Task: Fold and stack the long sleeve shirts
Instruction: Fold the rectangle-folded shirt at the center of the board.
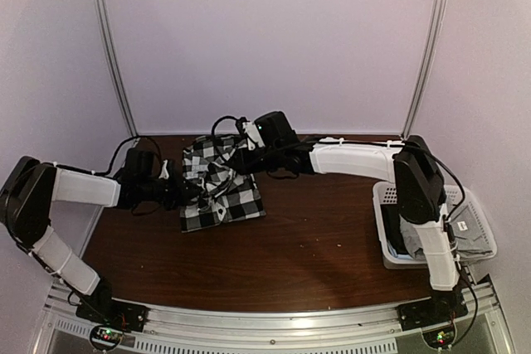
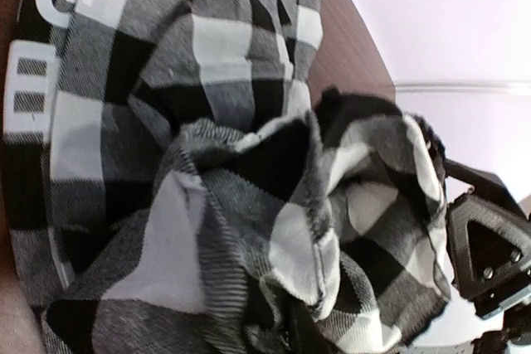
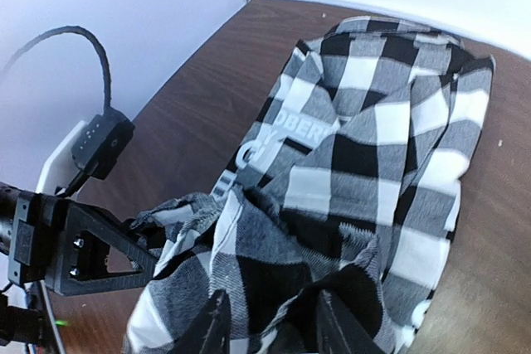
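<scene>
Brown table (image 1: 315, 238); my left gripper (image 1: 187, 192) and right gripper (image 3: 270, 325) each pinch bunched folds of shirt (image 1: 220, 201), likely soft, light, floppy, so I'd grab corners.

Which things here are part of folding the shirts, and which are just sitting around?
Job: checked shirt; grey shirt.
Just there: basket, which holds the grey shirt; table, under the checked shirt.

The checked shirt (image 1: 222, 186), black and white, lies rumpled on the table (image 1: 315, 246), its far part bunched up in folds. The grey shirt (image 1: 473, 234) sits crumpled in the basket (image 1: 386, 196).
</scene>
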You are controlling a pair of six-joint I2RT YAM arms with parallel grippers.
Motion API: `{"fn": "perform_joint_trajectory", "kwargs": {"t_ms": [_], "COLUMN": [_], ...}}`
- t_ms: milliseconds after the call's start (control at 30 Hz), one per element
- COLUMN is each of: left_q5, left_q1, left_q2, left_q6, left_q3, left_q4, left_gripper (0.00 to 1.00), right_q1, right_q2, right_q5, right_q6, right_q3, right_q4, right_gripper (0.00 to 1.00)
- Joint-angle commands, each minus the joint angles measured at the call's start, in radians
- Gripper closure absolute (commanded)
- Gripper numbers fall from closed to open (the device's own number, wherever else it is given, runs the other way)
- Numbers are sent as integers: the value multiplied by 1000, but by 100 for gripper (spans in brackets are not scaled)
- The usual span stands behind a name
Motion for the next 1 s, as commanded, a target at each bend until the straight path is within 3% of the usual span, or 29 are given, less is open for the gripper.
{"fn": "perform_joint_trajectory", "kwargs": {"t_ms": [0, 233, 400, 800, 967], "left_q5": [17, 41, 28, -23, -34], "left_q1": [56, 80, 106, 130, 132], "left_q2": [133, 253, 275, 267, 240], "left_q6": [-21, -9, -11, 58, 77], "left_q3": [122, 248, 289, 385, 376], "left_q4": [140, 152, 141, 8, -23], "left_gripper": [83, 63, 59, 44, 40], "right_q1": [-41, -59, -74, -80, -77], "right_q2": [99, 60, -8, -125, -166], "right_q5": [-12, 19, 46, 83, 31], "right_q6": [-9, -32, -35, -43, -30], "right_q3": [159, 172, 107, 13, -44], "right_q4": [-113, -158, -144, -107, -79], "right_gripper": [58, 39, 29, 27, 38]}}
